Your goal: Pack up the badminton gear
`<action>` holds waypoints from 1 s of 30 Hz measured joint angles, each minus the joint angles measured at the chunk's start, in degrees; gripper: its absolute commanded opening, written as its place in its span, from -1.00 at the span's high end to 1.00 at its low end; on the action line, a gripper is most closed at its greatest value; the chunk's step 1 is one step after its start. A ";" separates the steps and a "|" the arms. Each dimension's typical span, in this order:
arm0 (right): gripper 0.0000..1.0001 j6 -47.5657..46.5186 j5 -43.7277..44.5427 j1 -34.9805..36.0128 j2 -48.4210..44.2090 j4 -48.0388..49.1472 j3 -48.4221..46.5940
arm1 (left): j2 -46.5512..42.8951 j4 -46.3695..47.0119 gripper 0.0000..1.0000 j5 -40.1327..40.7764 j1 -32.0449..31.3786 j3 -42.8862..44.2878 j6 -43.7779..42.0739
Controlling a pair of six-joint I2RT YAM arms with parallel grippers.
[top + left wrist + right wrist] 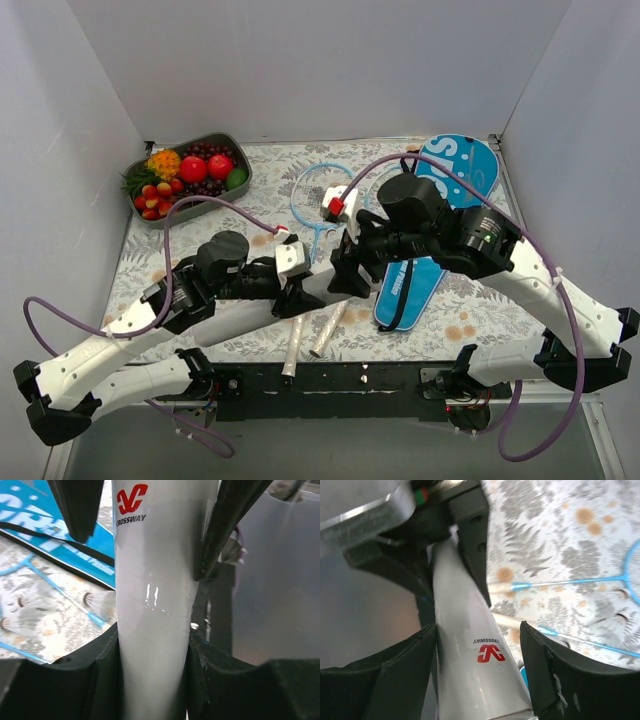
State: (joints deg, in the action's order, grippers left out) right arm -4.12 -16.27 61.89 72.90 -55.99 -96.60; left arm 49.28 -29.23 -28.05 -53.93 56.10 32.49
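The white shuttlecock tube [322, 284] with a red "CROSSWAY" logo is held above the table between both grippers. My left gripper [296, 292] is shut on the tube [152, 605], both jaws pressed against its sides. My right gripper [350, 266] is open around the tube's other end [470, 680], with a gap at one jaw. Two light-blue rackets [322, 190] lie under the arms, their silvery handles [328, 330] near the front edge. The blue "SPORT" bag [455, 165] with its black strap lies at the right and also shows in the left wrist view [30, 525].
A grey tray [222, 137] of colourful fruit stands at the back left. White walls close in the table at the back and sides. The racket shafts [570, 582] cross the floral cloth below the right gripper. The black arm mount [330, 380] runs along the near edge.
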 measured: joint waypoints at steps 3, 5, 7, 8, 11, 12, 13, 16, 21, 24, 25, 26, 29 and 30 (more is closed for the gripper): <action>-0.47 3.08 5.49 -1.62 -0.02 1.79 -2.32 | 0.13 3.69 1.00 4.46 -0.02 -1.86 -0.26; -0.48 4.92 7.93 -4.00 -0.11 2.89 -4.39 | 0.68 4.09 1.00 9.16 0.37 -4.24 -0.17; -0.48 6.91 9.01 -8.26 -0.50 4.81 -5.64 | 2.21 5.11 1.00 13.11 0.81 -7.13 -0.33; -0.48 7.89 9.25 -11.54 -0.85 5.90 -5.66 | 3.15 6.25 1.00 14.58 0.87 -8.07 -0.52; -0.47 10.45 8.33 -20.17 -1.20 8.24 -4.66 | 3.78 9.53 1.00 18.40 0.90 -10.54 -0.55; -0.47 11.21 7.43 -22.34 -1.22 8.79 -3.91 | 3.48 10.32 1.00 19.23 0.90 -11.13 -0.52; -0.47 11.63 6.69 -23.87 -1.22 9.11 -3.23 | 2.99 11.30 1.00 20.26 0.90 -11.80 -0.44; -0.47 12.85 3.67 -26.58 -1.22 10.16 0.39 | 0.13 14.45 1.00 22.84 0.92 -14.49 -0.26; -0.47 13.22 0.68 -28.28 -1.16 10.73 5.73 | -5.05 18.43 1.00 26.10 0.92 -18.69 0.00; -0.46 13.25 -1.01 -29.92 -1.29 11.74 9.09 | -7.63 20.28 1.00 27.39 0.94 -21.40 0.26; -0.46 13.29 -1.75 -30.60 -1.29 12.33 10.45 | -8.41 20.83 1.00 27.89 0.94 -22.51 0.26; -0.46 13.33 -2.36 -31.21 -1.38 12.90 11.93 | -9.18 21.22 1.00 28.30 0.94 -23.67 0.24; -0.45 13.35 -3.39 -32.48 -1.44 13.25 15.23 | -10.14 21.97 1.00 29.22 0.94 -26.32 0.02; -0.45 13.31 -3.04 -32.72 -1.53 13.29 16.15 | -10.12 22.12 1.00 29.40 0.94 -26.86 -0.02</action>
State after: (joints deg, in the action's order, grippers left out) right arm 9.19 -19.31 29.17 71.37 -42.70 -80.44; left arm 39.16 -7.11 1.34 -52.99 29.23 32.47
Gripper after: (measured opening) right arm 0.731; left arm 0.402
